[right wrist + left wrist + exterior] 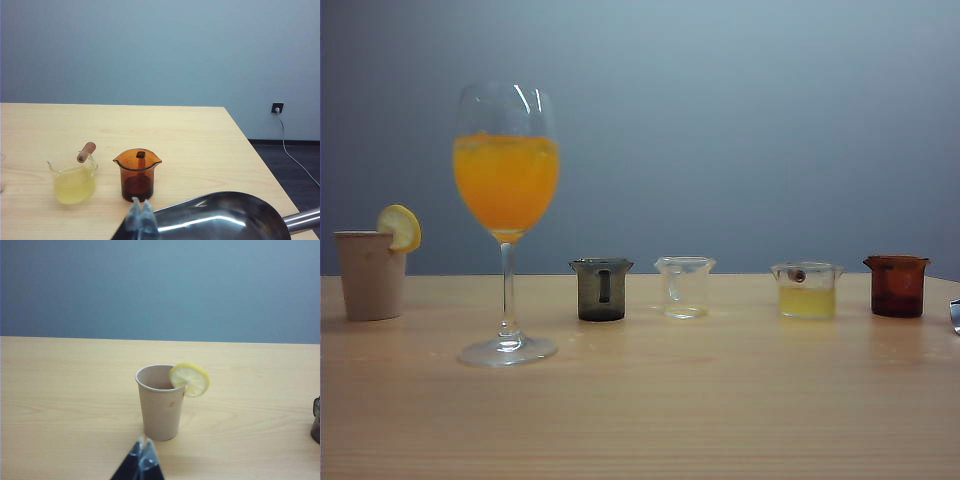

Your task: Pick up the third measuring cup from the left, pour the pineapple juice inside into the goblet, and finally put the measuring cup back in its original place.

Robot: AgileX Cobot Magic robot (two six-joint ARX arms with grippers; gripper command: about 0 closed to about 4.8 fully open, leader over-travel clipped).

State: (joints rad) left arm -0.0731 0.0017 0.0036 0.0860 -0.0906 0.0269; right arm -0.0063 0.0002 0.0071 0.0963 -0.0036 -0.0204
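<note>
Nearest to us in the right wrist view, the right gripper (141, 216) sits well above the table with its fingertips pressed together and nothing between them. Just beside it lies a shiny steel pan (220, 215), its handle running out toward the table's right edge; beyond that edge the floor drops away, with a wall socket (277, 107) and its cord behind. In the left wrist view we see the left gripper (142, 460) only as a dark tip, seemingly drawn to a point, but we cannot tell for sure how its jaws stand; it grips nothing we can see.

The wooden table (640, 420) offers a wide bare stretch in front of the vessels, as the exterior view shows. The goblet (507, 220) stands nearest, left of centre, its bowl more than half full of deep orange drink. Behind it runs a row of four small cups, well apart from each other: a smoky grey cup (601, 290), a clear empty cup (684, 287), the third measuring cup (807, 290) and an amber-brown cup (897, 286).

The third measuring cup stands upright, right of centre, untouched, its reddish-brown stub handle pointing away from us. The pineapple juice (807, 302) fills roughly its lower half. Far left, a beige cup (371, 275) carries a lemon slice (400, 228) on its rim. A plain grey-blue wall closes the back.
</note>
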